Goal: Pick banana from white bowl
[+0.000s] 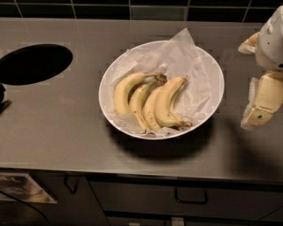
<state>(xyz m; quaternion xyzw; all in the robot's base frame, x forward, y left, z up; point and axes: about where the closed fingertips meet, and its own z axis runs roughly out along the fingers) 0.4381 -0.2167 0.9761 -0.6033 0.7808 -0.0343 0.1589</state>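
At the far left a dark round hole point(35, 64) is cut into the grey counter point(53, 132), with a black tiled wall point(132, 9) running along the back. Below the counter's front edge are a printed sheet point(24, 187) at lower left and a dark drawer handle point(191, 196) further right. In the middle sits the white bowl point(102, 95), lined with crinkled white paper point(177, 53) that pokes up past its far rim. Four bananas point(166, 103) lie side by side in the bowl on the paper, stems pointing to the upper right. The gripper point(244, 86) hangs at the right edge, just beside the bowl and clear of it. Its cream fingers point(265, 99) are spread apart and hold nothing.
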